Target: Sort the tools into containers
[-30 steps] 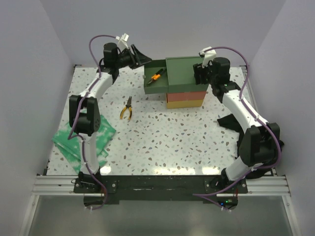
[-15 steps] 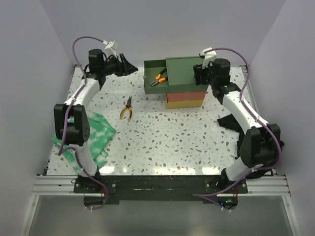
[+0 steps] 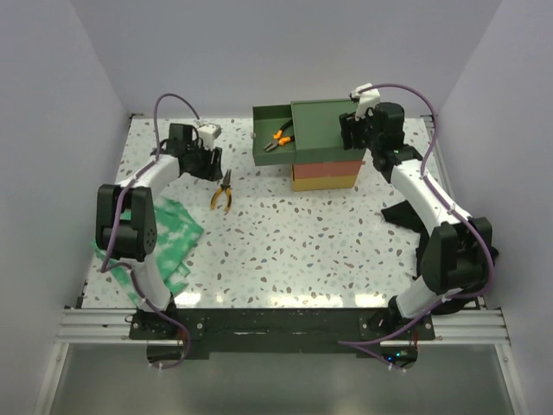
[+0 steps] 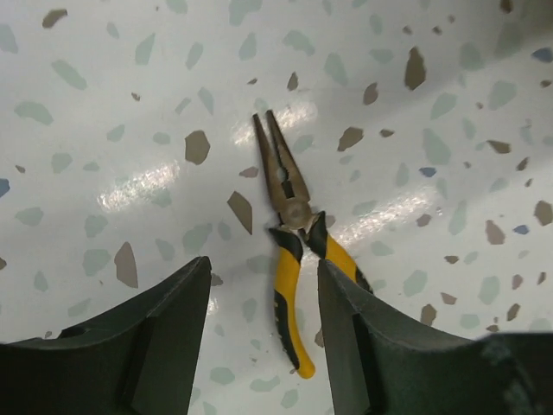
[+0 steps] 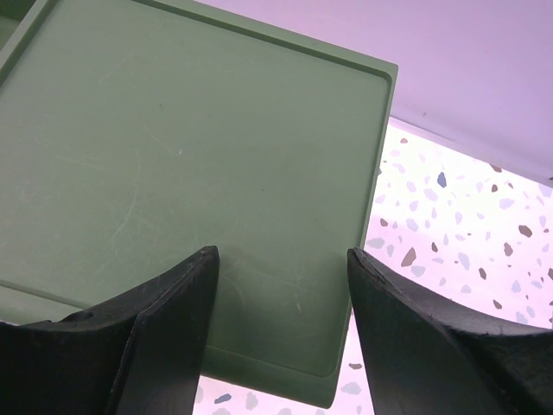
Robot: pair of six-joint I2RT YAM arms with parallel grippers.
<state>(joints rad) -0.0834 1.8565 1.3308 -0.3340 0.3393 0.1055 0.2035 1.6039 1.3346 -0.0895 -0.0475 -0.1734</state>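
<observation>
Pliers with yellow-and-black handles point(image 3: 223, 192) lie flat on the speckled table, jaws pointing away from me. My left gripper point(image 3: 210, 162) hangs just behind and left of them, open and empty. In the left wrist view the pliers point(image 4: 290, 251) lie below the gap of the left gripper point(image 4: 263, 346), one handle between the fingertips point(image 4: 164, 346). The stack of drawers point(image 3: 327, 169) stands at the back; its green top drawer point(image 3: 259, 149) is pulled out to the left and holds orange-handled pliers point(image 3: 278, 140). My right gripper point(image 3: 354, 130) hovers open over the green top point(image 5: 173, 173) near its right edge.
A green-and-white patterned cloth point(image 3: 164, 238) lies at the left beside the left arm. A black cloth point(image 3: 402, 212) lies at the right under the right arm. White walls close in the table on three sides.
My left arm has swung away from the open green drawer, back and down, and now points at the pliers on the table. The right arm has not moved.
</observation>
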